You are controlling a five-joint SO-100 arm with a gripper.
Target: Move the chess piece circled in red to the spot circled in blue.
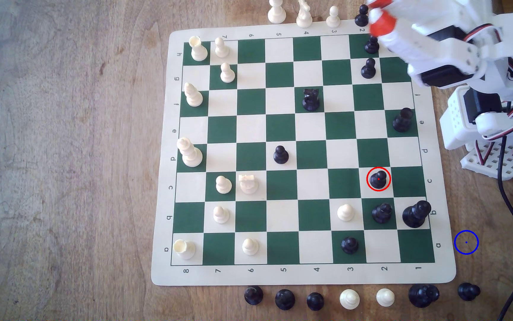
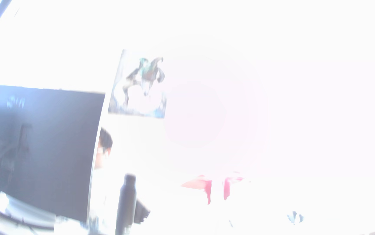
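while the pawn [image 1: 378,180] stands untouched on the board's c2 square, the spot [image 1: 466,242] on the table lies bare and the blurred gripper [image 1: 380,18], closed and empty, hangs well apart, leaving everything undone.

The roll-up chessboard mat [image 1: 443,271] was checked dark green and cream with a cream border. The small glossy pawn [image 1: 378,180] inside the red ring was black. The brown wood-grain table [image 1: 63,154] carried a blue-ringed spot [image 1: 462,247]. The blurred gripper [image 1: 379,19] was white with orange-red tips.
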